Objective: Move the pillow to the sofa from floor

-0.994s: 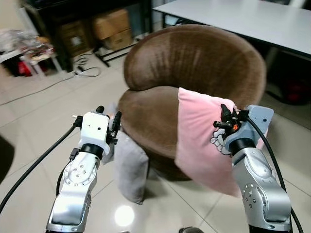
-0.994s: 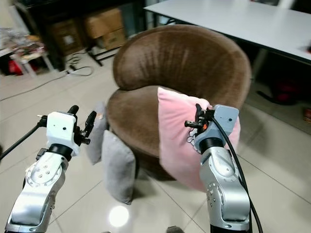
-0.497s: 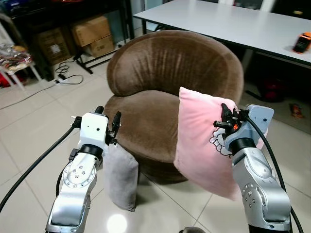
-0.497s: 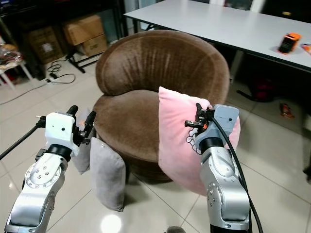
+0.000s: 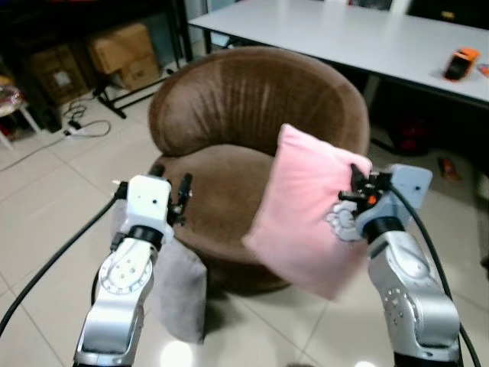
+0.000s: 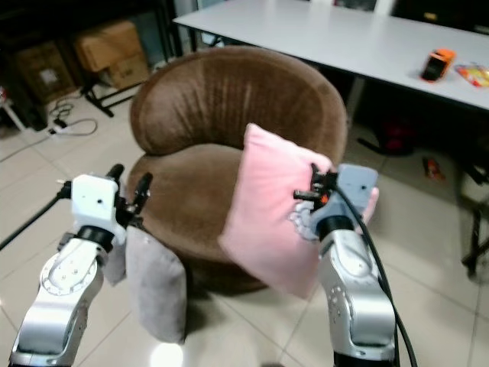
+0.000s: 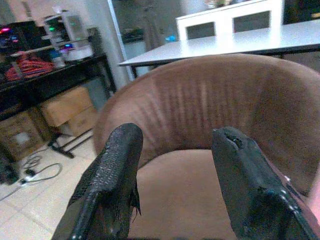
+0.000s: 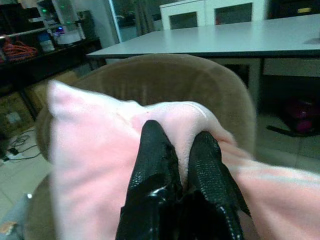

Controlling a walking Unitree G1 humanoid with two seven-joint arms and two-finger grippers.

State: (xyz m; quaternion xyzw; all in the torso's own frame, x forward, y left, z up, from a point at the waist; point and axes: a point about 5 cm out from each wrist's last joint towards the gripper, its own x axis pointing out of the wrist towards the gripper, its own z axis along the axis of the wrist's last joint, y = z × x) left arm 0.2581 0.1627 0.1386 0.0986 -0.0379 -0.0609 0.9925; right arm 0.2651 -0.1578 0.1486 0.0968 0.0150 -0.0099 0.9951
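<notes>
The right gripper (image 8: 181,165) is clamped on a fold of the pink pillow (image 5: 306,210), which hangs off the floor, tilted, at the near right edge of the round brown sofa (image 5: 252,115); its printed motif is too blurred to read. The seat to the left lies open. The left gripper (image 7: 175,175), fingers apart, hovers near the seat's left rim, above a grey cushion (image 5: 179,294) leaning against the base.

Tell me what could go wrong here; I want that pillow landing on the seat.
1. The right hand pinches only a fold at the pink pillow's edge, so it might slip out.
2. The pillow hangs off the sofa's front, over floor; released now, it would likely drop.
3. The grey pillow leaning against the sofa could get knocked over.
</notes>
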